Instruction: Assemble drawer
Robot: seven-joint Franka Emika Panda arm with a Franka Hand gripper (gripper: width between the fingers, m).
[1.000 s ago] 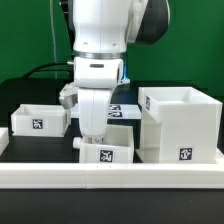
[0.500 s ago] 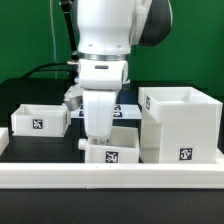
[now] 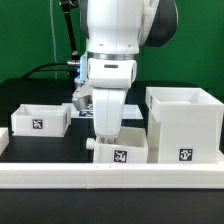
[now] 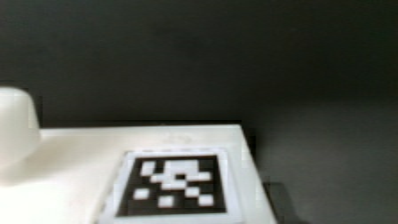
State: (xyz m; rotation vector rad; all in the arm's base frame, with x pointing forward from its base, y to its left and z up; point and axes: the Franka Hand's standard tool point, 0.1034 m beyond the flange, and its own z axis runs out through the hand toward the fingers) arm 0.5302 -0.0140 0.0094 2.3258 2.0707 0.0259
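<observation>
Trays: two small open-top trays are seen. The left tray (image 3: pixel 38 121) is at 9 o'clock from the gripper (image 3: pixel 100 143), well apart from it. The middle tray (image 3: pixel 122 155) is right under the gripper.
Case: one tall case (image 3: pixel 186 128) is seen at 3 o'clock from the middle tray, just beside it. Whether the two touch cannot be told.
Tags: more than three black-and-white square tags are counted in the exterior view, among them one on each tray and one low on the case.
Arm: one white arm (image 3: pixel 118 40) is seen, with one gripper.
Gripper: its fingers reach down inside the middle tray, to the right of its 9 o'clock wall. The tray's white knob is seen outside that wall.
Wrist view: one white knob (image 4: pixel 15 125) is seen beside the middle tray (image 4: pixel 89 150), and the tray's tag fills much of the picture.
Edges: one long low rail (image 3: pixel 60 177) is laid at 6 o'clock, along the front of all the parts.
Open room: bare black table (image 3: pixel 25 150) is seen between the left tray and the middle tray.
Shapes: the trays and the case are boxes with thin, straight walls and open tops.
Feel: the parts are smooth white plastic, and the table is dull and dark.
</observation>
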